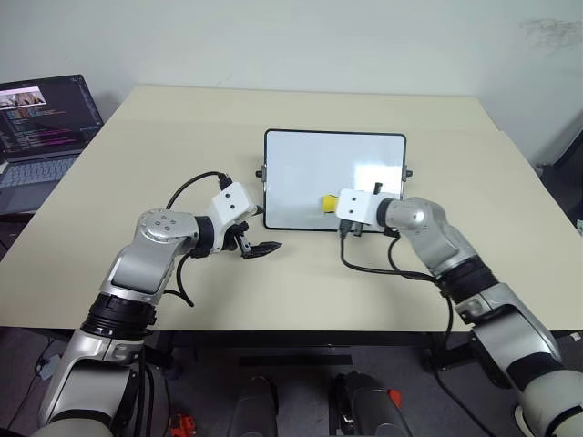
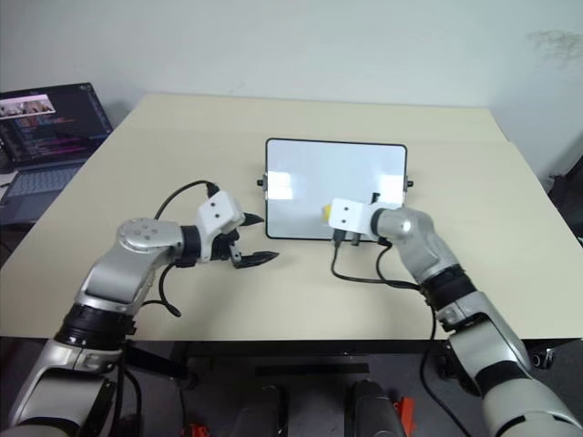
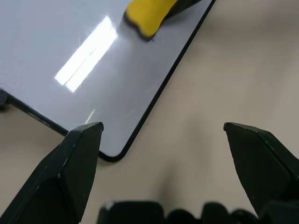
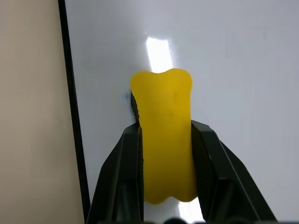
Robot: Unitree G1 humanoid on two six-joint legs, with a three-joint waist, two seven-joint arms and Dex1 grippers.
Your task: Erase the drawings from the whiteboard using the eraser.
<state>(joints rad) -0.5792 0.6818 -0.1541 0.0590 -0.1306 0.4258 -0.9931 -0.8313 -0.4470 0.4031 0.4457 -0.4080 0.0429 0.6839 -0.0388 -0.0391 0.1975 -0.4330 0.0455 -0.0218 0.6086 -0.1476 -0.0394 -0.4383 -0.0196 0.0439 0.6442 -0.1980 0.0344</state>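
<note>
Whiteboard [image 1: 310,173] is seen in the left eye view standing upright on the desk [image 1: 137,300], past its middle toward the far edge, with a laptop [image 1: 46,118] at the desk's left edge. The right gripper [image 1: 330,203] is held at the board's lower edge, right of its centre, and the yellow eraser [image 1: 325,201] shows at its tip. The left gripper [image 1: 261,248] is held just off the board's lower left corner, above bare desk.

From the right eye view the same layout is given; no blue drawings can be made out on the white surface, only glare patches.

In the left wrist view the left gripper's black fingers [image 3: 77,154] are spread wide with nothing between them, and the board's rounded lower corner lies beyond them, with the eraser further up the board.

In the right wrist view the right gripper's fingers [image 4: 128,172] are clamped on the eraser's waist, its yellow back facing the camera and its dark face turned to the board. A faint bluish trace is glimpsed at the eraser's edge nearest the frame; whether it is marker cannot be told.

The wiping step appears to be in hand. It is best done with the dark face kept flat and pressed evenly, swept in overlapping passes across the board, the clamp kept firm so the block is not twisted out. The board may slide under pressure, so the free gripper could be set against the frame.
</note>
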